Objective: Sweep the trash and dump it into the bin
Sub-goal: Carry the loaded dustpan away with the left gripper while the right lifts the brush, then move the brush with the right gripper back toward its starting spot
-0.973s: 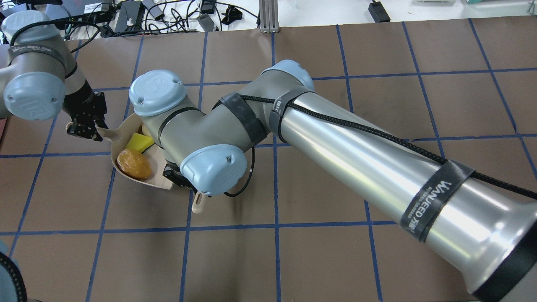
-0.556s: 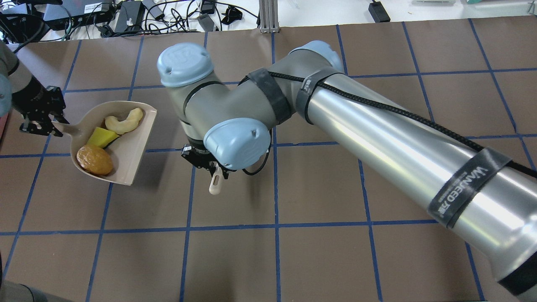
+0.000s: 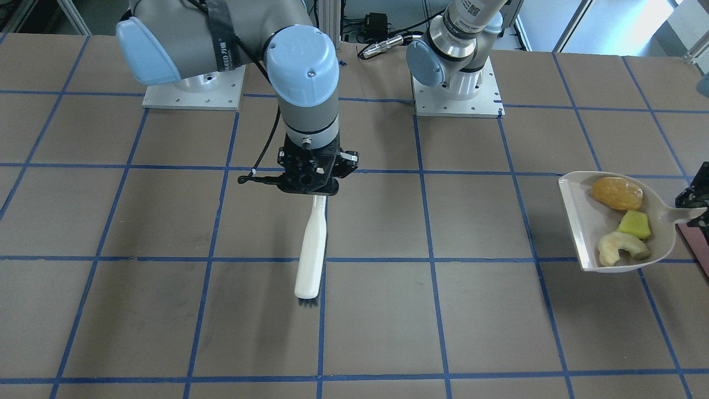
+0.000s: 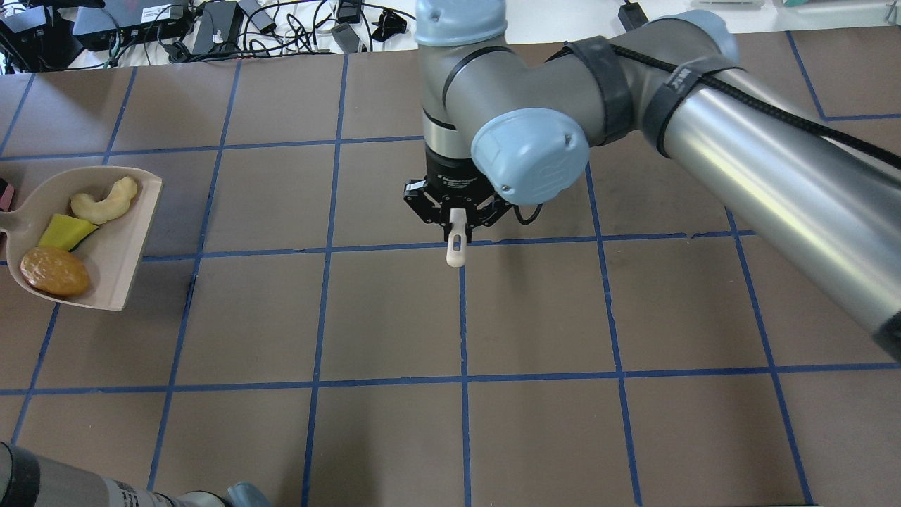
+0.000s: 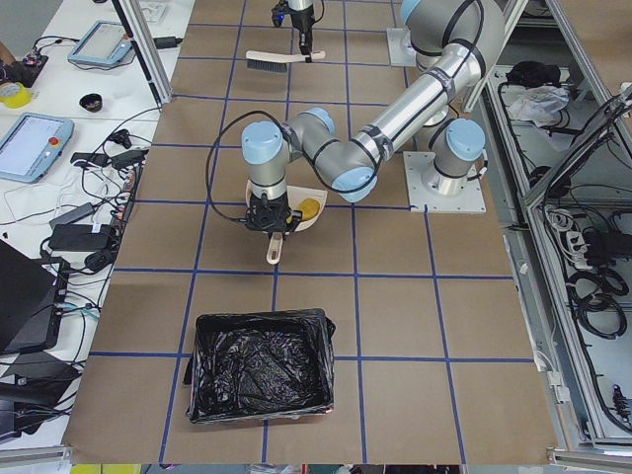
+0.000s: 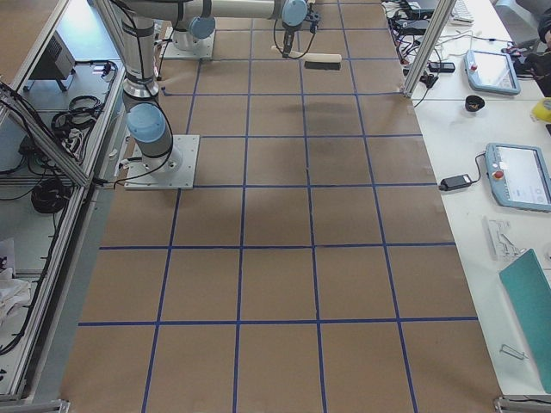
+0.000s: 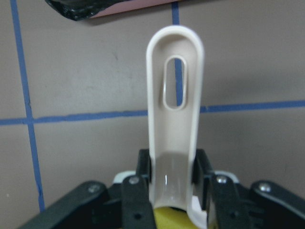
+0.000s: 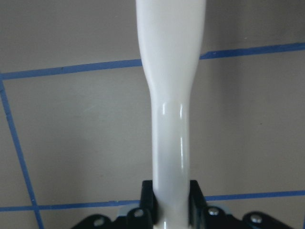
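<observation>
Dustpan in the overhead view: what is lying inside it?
Inside the dustpan lie three pieces: a golden-brown potato-shaped lump, a yellow wedge and a pale crescent slice. The dustpan's floor under them is covered, so anything beneath cannot be seen.

Overhead, front opposed (sharing table (image 4: 394, 436)), wrists close

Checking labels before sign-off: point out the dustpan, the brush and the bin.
dustpan (image 4: 121, 243), overhead view, bare pan floor.
brush (image 3: 310, 249), front-facing view, white handle.
bin (image 5: 259, 365), left view, black liner.
</observation>
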